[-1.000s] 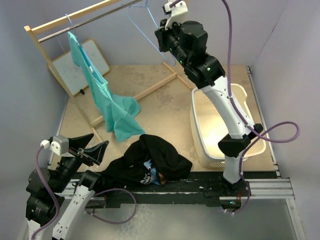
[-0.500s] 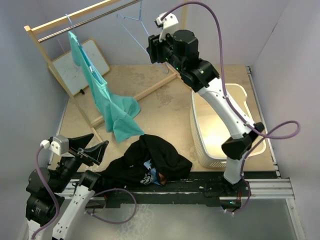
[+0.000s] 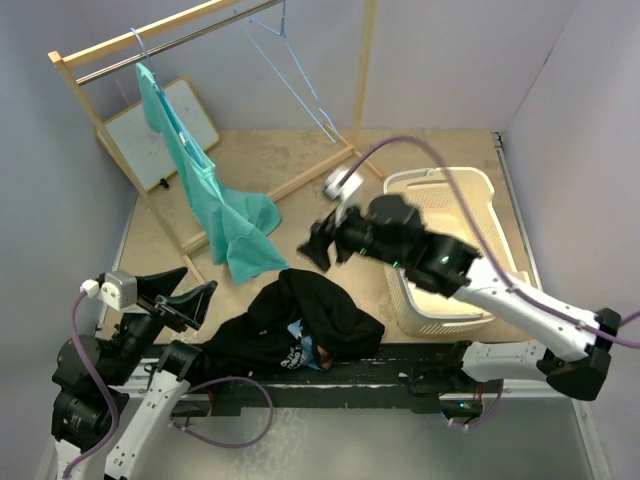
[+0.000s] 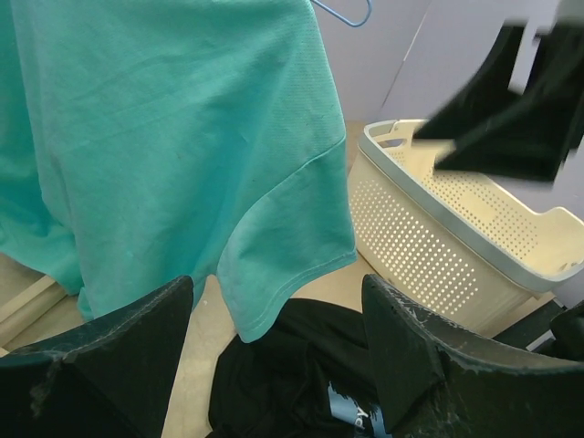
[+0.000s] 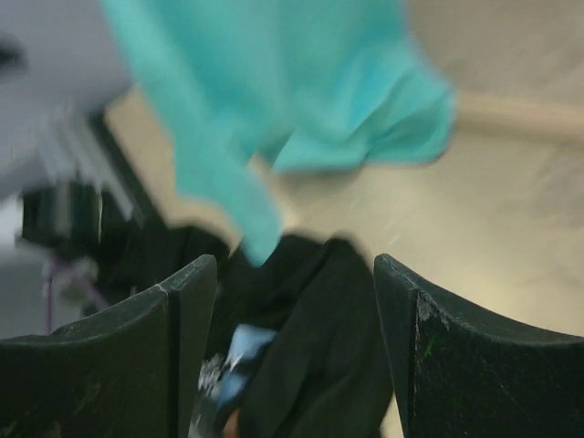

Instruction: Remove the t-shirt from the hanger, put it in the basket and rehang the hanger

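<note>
Plainly, the teal t-shirt [image 3: 205, 185] hangs on its pale blue hanger [image 3: 137, 45] from the rail [image 3: 180, 40] of the wooden rack at the far left, its lower hem draping down toward the table [image 3: 330, 190]. Farther right on that rail, 1 blue wire hanger [image 3: 300, 85] hangs bare. A black t-shirt [image 3: 320, 315] lies crumpled at the table's near edge, just beside the cream laundry basket [image 3: 392, 255]. The right gripper [image 3: 315, 252] hovers between the teal cloth and the basket, above the black heap, jaws apart and empty. The left gripper [image 3: 202, 277] hovers well above the table at the near left, jaws likewise wide apart, gripping nothing, pointing toward both garments.
</note>
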Tool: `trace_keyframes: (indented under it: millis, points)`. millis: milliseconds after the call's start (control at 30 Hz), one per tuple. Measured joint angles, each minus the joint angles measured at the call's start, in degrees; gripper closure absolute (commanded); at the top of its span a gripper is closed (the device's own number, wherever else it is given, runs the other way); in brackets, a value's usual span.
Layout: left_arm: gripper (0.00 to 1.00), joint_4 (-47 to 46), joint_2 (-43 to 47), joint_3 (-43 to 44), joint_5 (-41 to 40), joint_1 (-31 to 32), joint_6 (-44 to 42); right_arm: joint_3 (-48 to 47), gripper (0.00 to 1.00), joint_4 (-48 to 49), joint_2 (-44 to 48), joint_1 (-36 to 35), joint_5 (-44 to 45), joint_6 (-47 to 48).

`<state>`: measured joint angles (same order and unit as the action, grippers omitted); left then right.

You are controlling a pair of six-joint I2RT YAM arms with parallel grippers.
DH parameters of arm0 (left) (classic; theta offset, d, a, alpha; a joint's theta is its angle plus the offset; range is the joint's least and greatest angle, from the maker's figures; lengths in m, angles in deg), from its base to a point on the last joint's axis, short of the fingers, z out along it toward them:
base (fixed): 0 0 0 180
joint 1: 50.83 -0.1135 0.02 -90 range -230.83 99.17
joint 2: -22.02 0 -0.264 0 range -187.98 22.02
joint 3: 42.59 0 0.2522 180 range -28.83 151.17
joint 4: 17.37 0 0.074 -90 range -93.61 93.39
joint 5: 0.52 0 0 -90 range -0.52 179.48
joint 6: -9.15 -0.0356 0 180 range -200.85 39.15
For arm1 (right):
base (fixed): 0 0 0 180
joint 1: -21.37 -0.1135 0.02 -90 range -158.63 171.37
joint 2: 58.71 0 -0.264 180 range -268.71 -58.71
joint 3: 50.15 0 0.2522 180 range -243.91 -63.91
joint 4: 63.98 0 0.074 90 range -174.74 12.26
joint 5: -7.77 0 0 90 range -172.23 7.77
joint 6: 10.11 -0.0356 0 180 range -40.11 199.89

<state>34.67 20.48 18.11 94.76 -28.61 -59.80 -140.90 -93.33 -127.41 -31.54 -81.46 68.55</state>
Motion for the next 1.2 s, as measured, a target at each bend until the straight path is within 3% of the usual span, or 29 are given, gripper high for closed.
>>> trace_keyframes:
  millis: [200,367,533,733,1200]
  points:
    - [0.23,0.0,-0.02,0.0,-0.24,0.0,0.28,20.48,0.24,3.78,-3.39,-14.8,2.67,-6.29]
    - [0.24,0.02,-0.5,0.0,-0.63,0.0,0.48,29.35,0.2,5.14,-7.02,-16.15,3.54,-10.16]
    - [0.24,0.07,-0.76,0.0,-1.01,0.0,0.57,29.75,0.16,10.43,-9.07,-16.09,3.8,-10.58]
    - [0.24,0.13,-0.85,0.0,-1.07,0.0,0.87,28.81,0.11,16.2,-18.71,-16.74,-2.29,-10.51]
    - [0.24,0.2,-0.85,0.0,-1.29,0.0,0.9,18.03,0.09,17.7,-29.2,-26.27,-4.13,-10.25]
